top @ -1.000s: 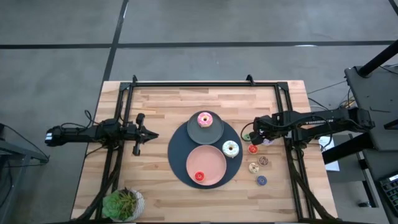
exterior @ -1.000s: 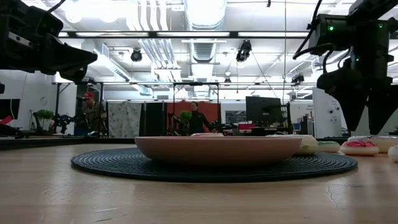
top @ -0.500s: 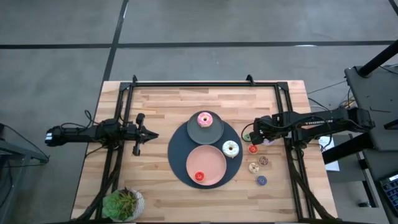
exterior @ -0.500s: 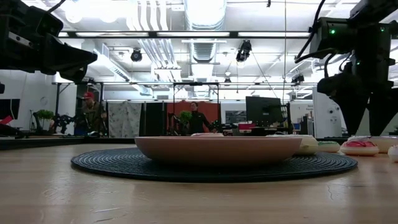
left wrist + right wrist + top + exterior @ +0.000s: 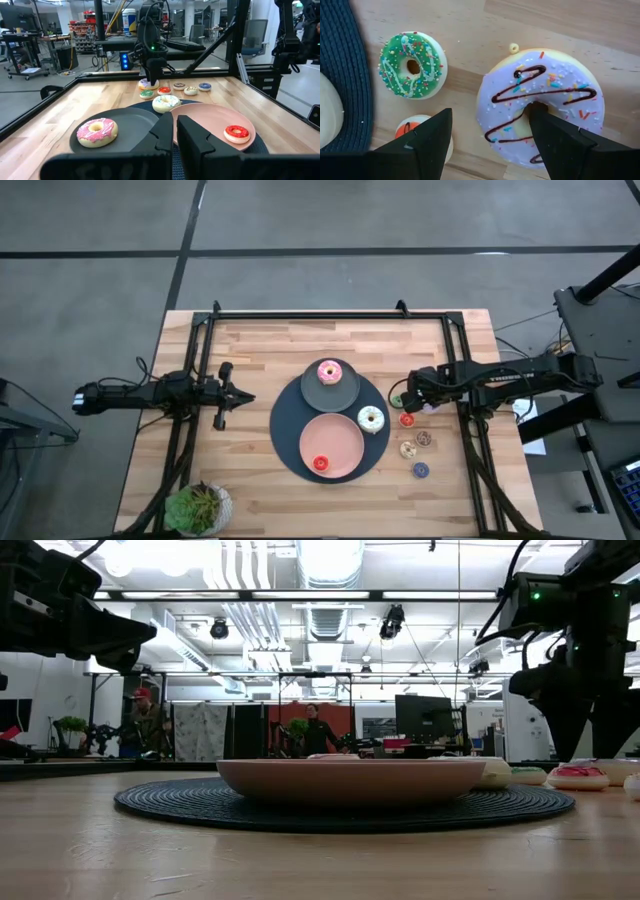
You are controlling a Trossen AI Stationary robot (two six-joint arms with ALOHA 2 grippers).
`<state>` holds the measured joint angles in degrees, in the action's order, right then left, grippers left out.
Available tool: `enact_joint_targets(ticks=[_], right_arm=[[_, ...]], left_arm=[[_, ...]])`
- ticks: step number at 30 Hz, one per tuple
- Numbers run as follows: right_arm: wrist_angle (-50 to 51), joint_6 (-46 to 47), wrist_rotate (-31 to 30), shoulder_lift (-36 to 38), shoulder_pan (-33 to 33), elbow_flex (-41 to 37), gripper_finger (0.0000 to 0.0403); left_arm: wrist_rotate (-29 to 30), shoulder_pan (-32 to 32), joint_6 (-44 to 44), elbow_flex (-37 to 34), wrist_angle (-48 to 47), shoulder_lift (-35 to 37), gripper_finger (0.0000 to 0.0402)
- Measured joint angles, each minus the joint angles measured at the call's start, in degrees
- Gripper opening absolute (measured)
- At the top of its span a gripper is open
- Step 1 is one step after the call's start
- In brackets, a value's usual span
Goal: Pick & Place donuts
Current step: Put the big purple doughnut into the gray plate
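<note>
We saw the right gripper [image 5: 490, 145] spread wide just above the lilac donut [image 5: 540, 105] on the bench [image 5: 250, 350], right of the dark mat [image 5: 285, 435], one finger over its hole, grasping nothing. A green donut [image 5: 413, 65] lay just beside it. The pink donut [image 5: 329, 372] sat on the grey plate [image 5: 345, 392], a red donut [image 5: 320, 463] on the pink plate [image 5: 340, 435]. At the left, the left gripper [image 5: 176, 131] hung clenched and empty.

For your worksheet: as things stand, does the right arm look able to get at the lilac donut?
Probably yes. The right gripper hangs open directly over the lilac donut, one finger at its hole, with nothing between them; the green donut lies apart.
</note>
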<state>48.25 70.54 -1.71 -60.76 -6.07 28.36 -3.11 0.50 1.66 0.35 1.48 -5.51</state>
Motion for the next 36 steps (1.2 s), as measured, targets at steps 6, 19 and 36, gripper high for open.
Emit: enact_joint_targets(ticks=[6, 19, 36], right_arm=[[-1.3, -0.7, 0.0, -3.9, 0.0, 0.5, 0.0254], [-1.3, -2.1, 0.1, -7.3, 0.0, 1.3, 0.0237], [-1.3, -2.2, 0.2, -7.3, -0.3, 1.2, 0.0161]], left_arm=[[0.0, 0.0, 0.0, 0.0, 0.0, 0.0, 0.0000], [0.0, 0.0, 0.0, 0.0, 0.0, 0.0, 0.0000], [0.0, 0.0, 0.0, 0.0, 0.0, 0.0, 0.0000]])
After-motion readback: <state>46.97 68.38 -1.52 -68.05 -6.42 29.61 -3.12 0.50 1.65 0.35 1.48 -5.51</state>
